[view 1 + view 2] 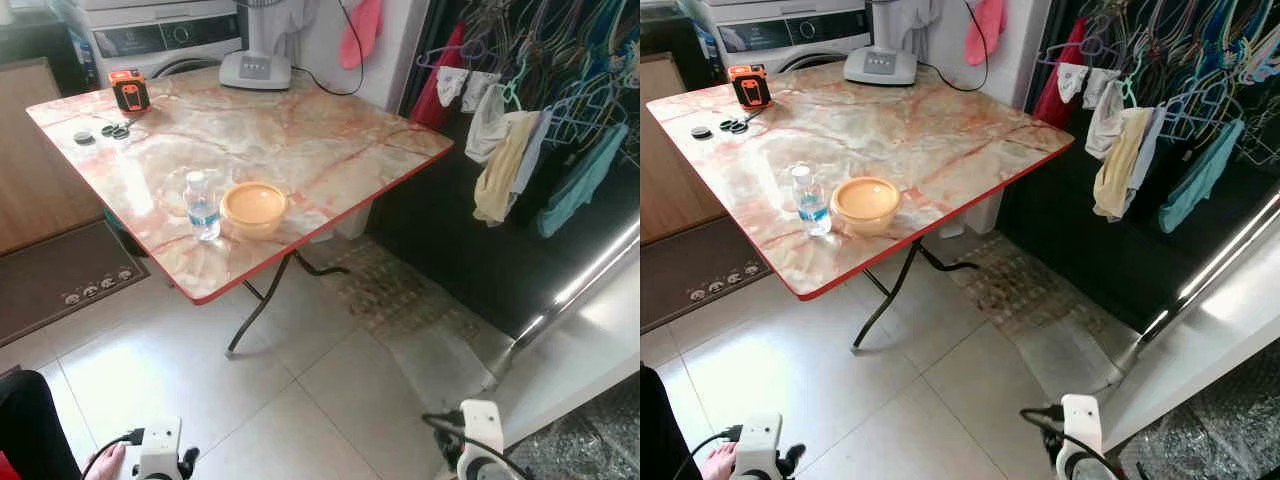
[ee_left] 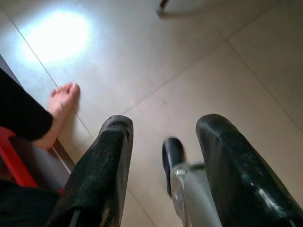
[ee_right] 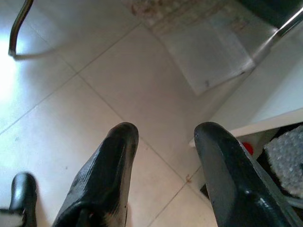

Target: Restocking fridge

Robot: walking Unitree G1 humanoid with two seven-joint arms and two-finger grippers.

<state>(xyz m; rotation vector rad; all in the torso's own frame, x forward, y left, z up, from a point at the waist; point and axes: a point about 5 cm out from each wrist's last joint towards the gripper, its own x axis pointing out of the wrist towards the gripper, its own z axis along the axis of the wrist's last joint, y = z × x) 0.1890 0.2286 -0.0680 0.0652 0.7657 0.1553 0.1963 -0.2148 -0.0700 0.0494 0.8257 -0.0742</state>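
A small clear water bottle (image 1: 202, 206) with a blue label stands upright near the front edge of a marble-patterned folding table (image 1: 300, 140). Right beside it sits a yellow-orange bowl (image 1: 254, 208). Both arms hang low by my sides, over the tiled floor and well short of the table. The left gripper (image 2: 163, 142) is open with nothing between its fingers. The right gripper (image 3: 165, 142) is also open over bare floor tiles.
An orange tape measure (image 1: 129, 90), scissors and a fan base (image 1: 256, 68) lie at the table's far side. A laundry rack (image 1: 540, 110) stands on the right; an open white fridge door (image 1: 590, 330) at lower right. A person's bare foot (image 2: 60, 104) rests left of me.
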